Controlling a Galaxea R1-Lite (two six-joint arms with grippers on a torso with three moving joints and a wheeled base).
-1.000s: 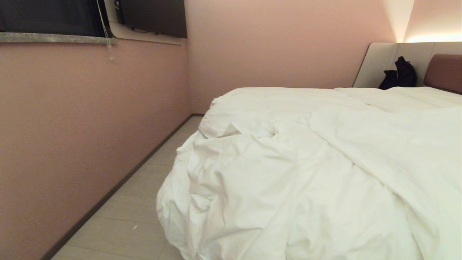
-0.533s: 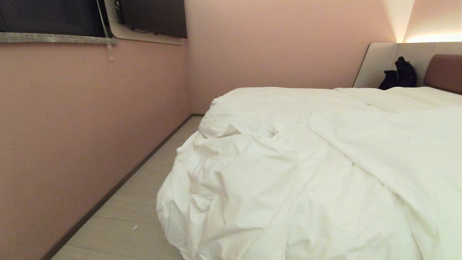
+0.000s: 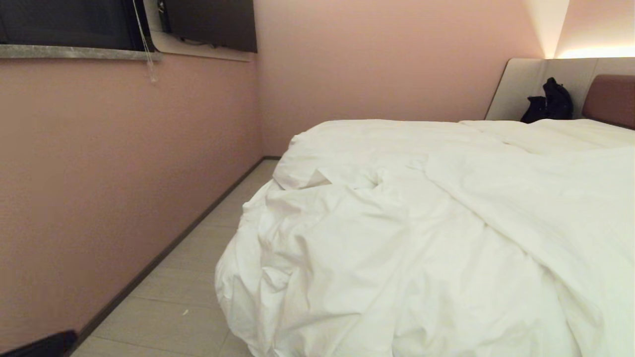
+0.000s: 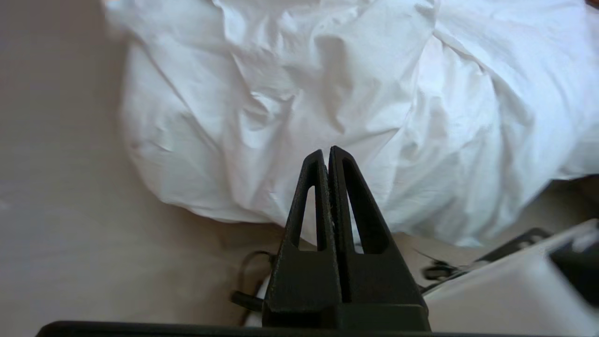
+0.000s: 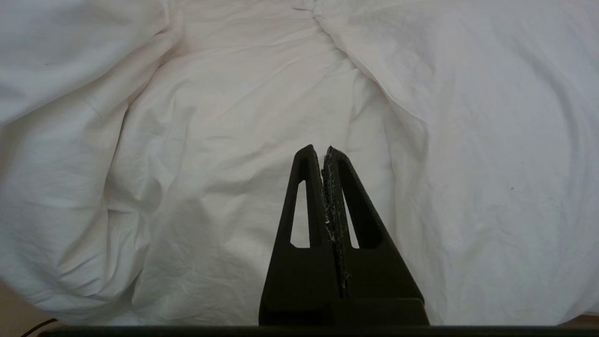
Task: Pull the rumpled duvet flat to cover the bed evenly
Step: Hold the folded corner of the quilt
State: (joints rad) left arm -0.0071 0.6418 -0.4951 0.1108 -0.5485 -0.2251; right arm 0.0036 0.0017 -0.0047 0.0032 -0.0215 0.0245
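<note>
One bed [image 3: 607, 99], one duvet [image 3: 421, 238], two claws. The duvet is bunched in a rumpled heap at the near left corner of the bed, bulging over the edge toward the floor [image 3: 178, 302]. The left claw [image 4: 328, 154] hangs over the floor just short of that heap, fingers pressed together, gripping nothing. The right claw [image 5: 323, 154] is likewise closed and empty, over the duvet. New since a second ago: a dark piece of the left arm [image 3: 42, 345] pokes in at the near left; the duvet hasn't budged. Pink walls [image 3: 124, 163], a dark bag [image 3: 548, 106] at the far headboard.
</note>
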